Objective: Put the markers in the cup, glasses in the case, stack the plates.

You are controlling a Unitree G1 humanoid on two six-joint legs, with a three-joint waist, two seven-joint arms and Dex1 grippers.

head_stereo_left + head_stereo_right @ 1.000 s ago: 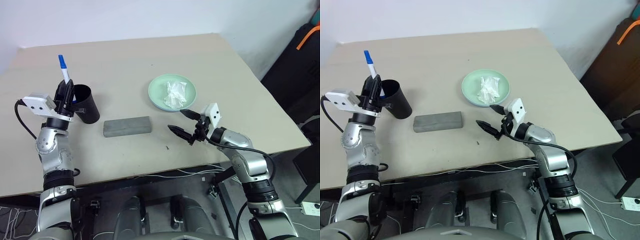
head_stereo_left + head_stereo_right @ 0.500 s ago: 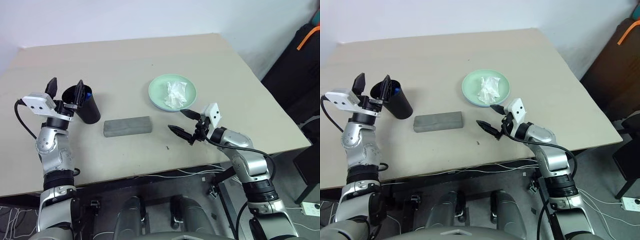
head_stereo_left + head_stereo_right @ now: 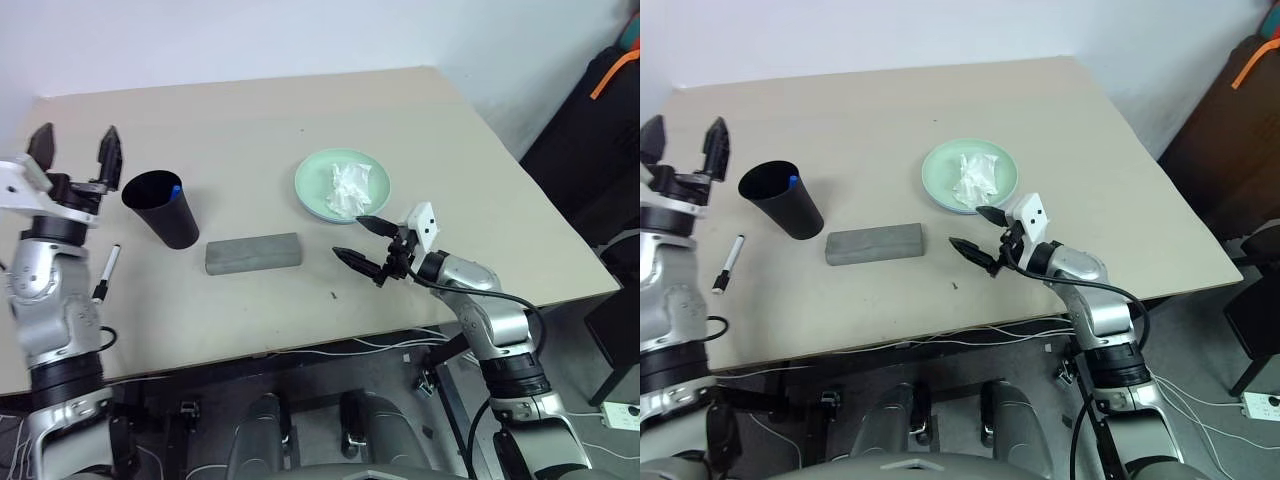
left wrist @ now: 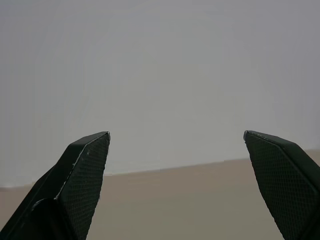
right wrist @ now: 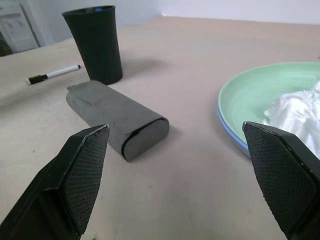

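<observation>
Left eye view: left gripper (image 3: 75, 148) is raised, spread and empty, left of the cup (image 3: 163, 208), blue-capped marker (image 3: 175, 190) inside, dark-capped marker (image 3: 106, 272) beside it awaiting pickup, right gripper (image 3: 358, 243) released too.

Your left gripper (image 3: 75, 150) is raised at the left with its forearm upright, fingers (image 4: 85, 165) spread wide and pointing up and forward, holding nothing. Your right gripper (image 3: 362, 242) is held low and level, aimed toward the left, its fingers (image 5: 82, 165) also wide apart and empty.
</observation>
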